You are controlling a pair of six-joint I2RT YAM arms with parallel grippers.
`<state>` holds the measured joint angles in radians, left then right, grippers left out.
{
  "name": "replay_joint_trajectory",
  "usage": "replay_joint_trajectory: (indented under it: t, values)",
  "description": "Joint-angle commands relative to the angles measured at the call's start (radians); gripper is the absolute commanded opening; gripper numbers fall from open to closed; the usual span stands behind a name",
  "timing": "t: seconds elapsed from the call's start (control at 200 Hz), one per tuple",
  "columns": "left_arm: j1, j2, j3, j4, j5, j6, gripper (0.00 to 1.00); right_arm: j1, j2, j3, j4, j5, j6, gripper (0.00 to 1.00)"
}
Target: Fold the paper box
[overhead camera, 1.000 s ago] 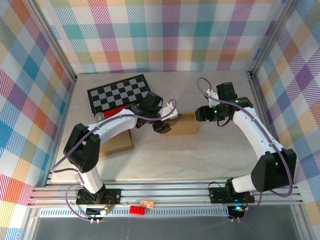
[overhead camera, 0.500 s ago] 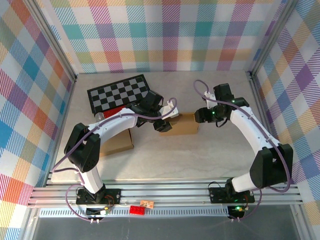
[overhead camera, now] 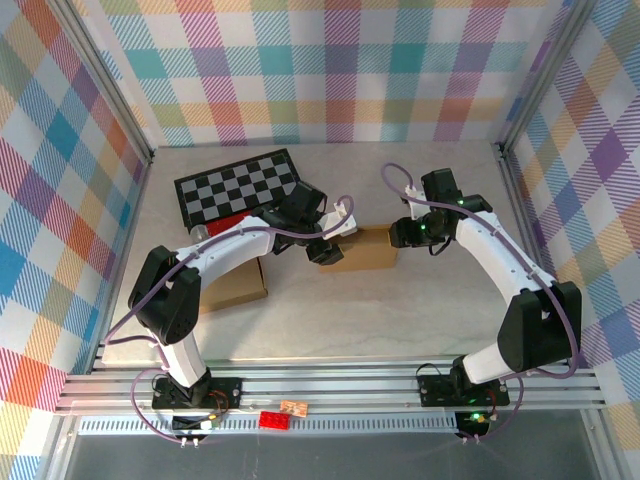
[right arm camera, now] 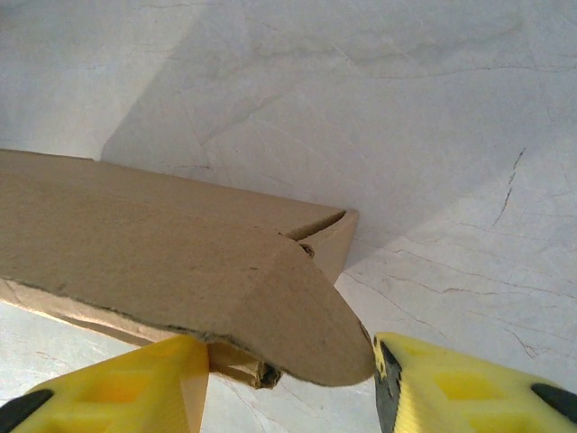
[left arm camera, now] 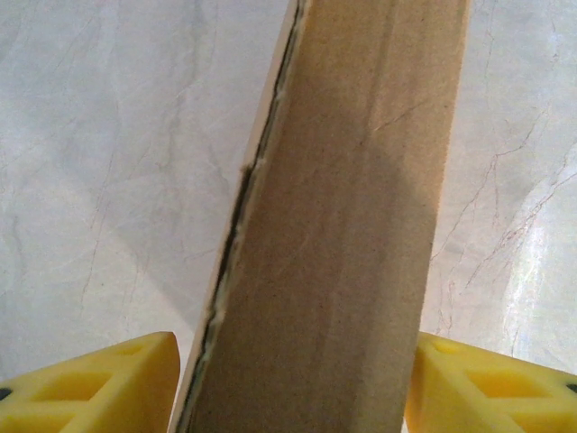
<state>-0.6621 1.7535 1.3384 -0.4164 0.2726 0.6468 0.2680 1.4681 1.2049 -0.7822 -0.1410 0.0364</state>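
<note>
1. Beneath the checkered board (overhead camera: 238,187), a pale marble-look table (overhead camera: 330,320) is carrying the whole scene.
2. At the far left of the table, the board is lying flat and serving as the reference for every place below.
3. Right of the board and slightly nearer the arm bases, the paper box (overhead camera: 368,252) is standing upright on a narrow side. Judged from its shape, the folding is partly done. The long panels are already forming a shallow sleeve, while the ends are waiting to be closed.
4. Just in front of the board, a second, flat cardboard piece (overhead camera: 238,287) is lying untouched.
5. At the box end nearer the board, the left gripper (overhead camera: 324,251) is clamping the box. Its yellow fingers (left arm camera: 99,388) are pressing on both sides of a narrow cardboard panel.
6. At the box end farther from the board, the right gripper (overhead camera: 404,232) is straddling a rounded flap (right arm camera: 306,325). Whether its fingers are already squeezing the flap cannot be told.
7. This flap is sticking out loose, and a seam (left arm camera: 252,171) is gaping along the panel, so tucking and closing appear to be left.
8. No brand, label or writing is showing. The box is plain brown and the board is displaying only black and white squares.
</note>
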Motion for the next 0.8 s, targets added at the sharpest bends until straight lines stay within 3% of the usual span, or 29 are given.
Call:
replay_joint_trajectory:
  t: [0.0,0.37,0.795]
  values:
    - [0.009,0.002,0.021,-0.004,0.031,-0.004,0.63,0.005,0.017,0.042,-0.062,0.032,-0.019,0.53]
    - [0.012,0.006,0.025,-0.001,0.039,-0.009,0.62,0.001,-0.017,0.101,-0.107,0.003,-0.060,0.58]
    - [0.013,-0.002,0.024,-0.012,0.037,-0.008,0.62,0.004,0.021,0.156,-0.124,0.012,-0.086,0.34]
